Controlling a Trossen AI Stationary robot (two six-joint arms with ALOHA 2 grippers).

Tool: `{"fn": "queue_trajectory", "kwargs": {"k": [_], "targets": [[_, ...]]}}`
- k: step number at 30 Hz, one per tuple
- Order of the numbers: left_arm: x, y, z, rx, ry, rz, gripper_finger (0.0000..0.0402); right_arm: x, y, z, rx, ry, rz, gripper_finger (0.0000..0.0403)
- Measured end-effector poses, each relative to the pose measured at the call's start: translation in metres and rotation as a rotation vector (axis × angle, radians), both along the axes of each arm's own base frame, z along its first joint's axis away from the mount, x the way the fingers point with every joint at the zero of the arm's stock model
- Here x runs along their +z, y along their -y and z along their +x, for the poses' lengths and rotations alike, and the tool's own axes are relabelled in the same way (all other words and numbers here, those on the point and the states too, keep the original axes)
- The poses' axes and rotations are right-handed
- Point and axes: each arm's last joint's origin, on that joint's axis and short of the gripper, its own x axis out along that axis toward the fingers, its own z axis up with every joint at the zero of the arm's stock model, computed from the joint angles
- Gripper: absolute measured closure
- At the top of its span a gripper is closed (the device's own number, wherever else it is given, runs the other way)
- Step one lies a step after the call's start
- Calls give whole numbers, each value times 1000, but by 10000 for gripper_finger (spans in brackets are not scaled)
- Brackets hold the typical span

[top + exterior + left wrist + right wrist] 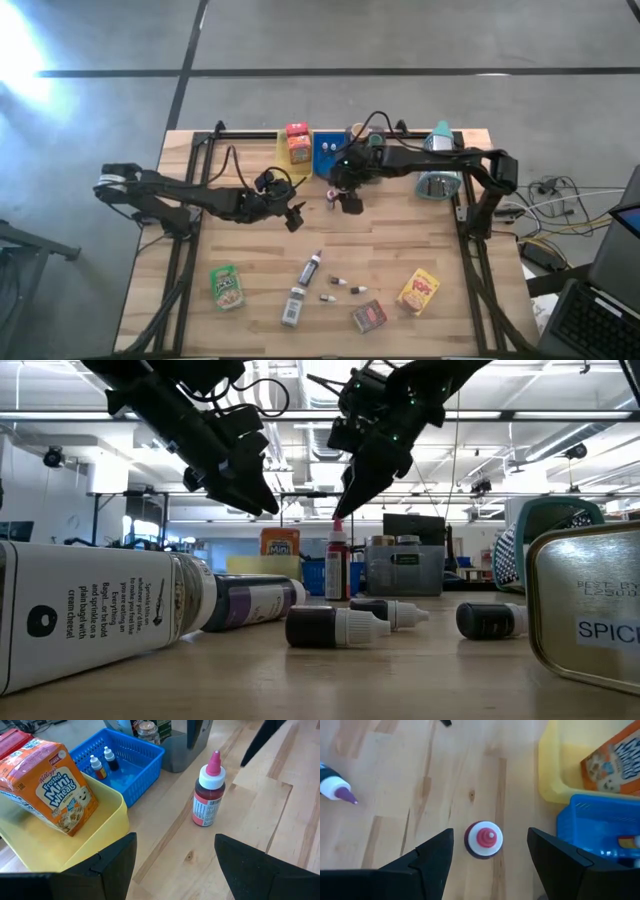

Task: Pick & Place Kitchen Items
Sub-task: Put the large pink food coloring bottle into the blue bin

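Right wrist view: my right gripper (490,855) hangs straight above a small red vial (484,839) that stands upright on the wooden table (395,795), its pink cap and white collar centred in the gap. My two dark fingers (432,862) are spread, one on each side of the vial and not touching it, so the jaws are released and hold nothing. In the low view the same gripper (345,510) ends just over the vial's (338,568) tip.

My left gripper (175,865) is also released and empty, its fingers wide apart, raised over bare table and facing the vial (208,795) from near by. In the high view it (293,217) sits left of the right gripper (348,201).

Just beside the vial is the blue tray (135,770) with two small vials (102,762) standing in it, and touching that the yellow tray (102,827) with an orange cereal box (52,785) lying tilted in it. A grey tray (180,750) with jars follows on the far side.

Well apart, along the near edge of the table, lie the rest: a green pouch (227,286), a slim dark bottle (311,268), a pale bottle (292,305), tiny vials (342,286), a brown tin (369,316) and a yellow snack pouch (419,291).
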Motion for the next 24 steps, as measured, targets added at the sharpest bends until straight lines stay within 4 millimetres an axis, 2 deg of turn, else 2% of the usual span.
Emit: {"fn": "queue_trajectory", "kwargs": {"k": [5,14,24], "targets": [[0,0,0,0,-1,0,128,-11,1,3,-1,-30,9,160],[0,0,0,0,-1,0,128,-12,1,4,-14,-24,21,186],[0,0,0,0,-1,1,128,-24,2,9,1,-35,58,191]]}}
